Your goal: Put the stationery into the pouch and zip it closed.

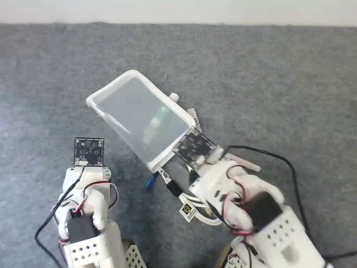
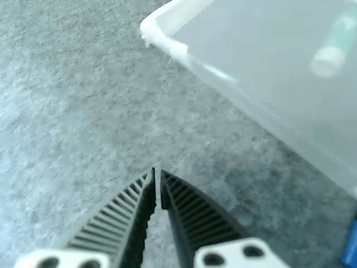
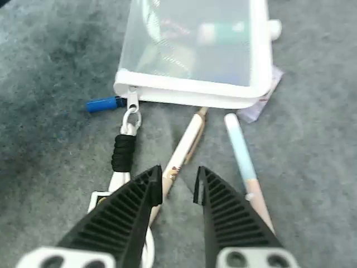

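Grey felt table (image 1: 279, 72), translucent pouch (image 1: 134, 114) lying mid-table with something green and white inside. The left hand (image 2: 157, 178) is pinched together, empty, near the pouch's corner. The right hand (image 3: 178, 178) is narrowly parted above a cream pen (image 3: 187, 142), a pale-blue pen (image 3: 240, 148) alongside, both outside the pouch.

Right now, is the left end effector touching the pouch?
Apart. The left wrist view shows a stretch of bare grey carpet between the left end effector and the white edge of the pouch.
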